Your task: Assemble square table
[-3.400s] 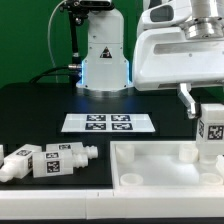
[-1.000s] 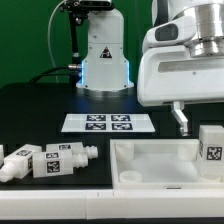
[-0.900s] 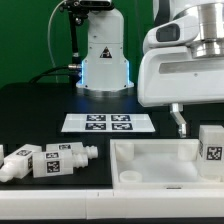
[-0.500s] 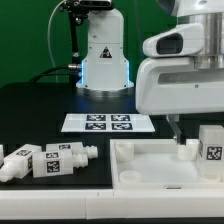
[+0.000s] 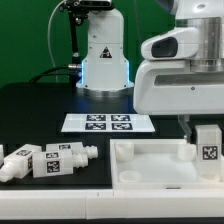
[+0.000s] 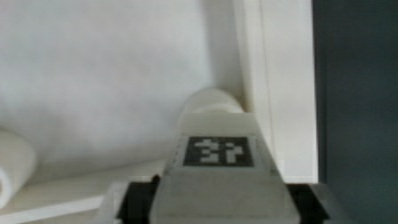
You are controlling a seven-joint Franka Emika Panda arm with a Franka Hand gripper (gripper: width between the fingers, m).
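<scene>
The square table's white slab (image 5: 150, 165) with its raised rim lies at the front right of the exterior view. My gripper (image 5: 205, 136) is closing on a white tagged leg (image 5: 208, 146) that stands upright at the slab's far right corner. In the wrist view the leg (image 6: 221, 150) sits between my black fingers (image 6: 144, 198), with my gripper (image 6: 219, 198) over the slab (image 6: 89, 80) beside its rim (image 6: 281, 70). Three more tagged legs (image 5: 20, 163) (image 5: 62, 160) lie on the black table at the exterior view's left.
The marker board (image 5: 108, 123) lies behind the slab. The arm's white base (image 5: 103, 55) stands at the back. A bit of another white part (image 5: 2, 152) shows at the exterior view's left edge. A rounded white part (image 6: 11, 160) shows at the wrist view's edge.
My wrist has turned above the slab's far right corner and the visible finger has moved down. The leg has stayed upright at that corner. The other legs have not moved.
</scene>
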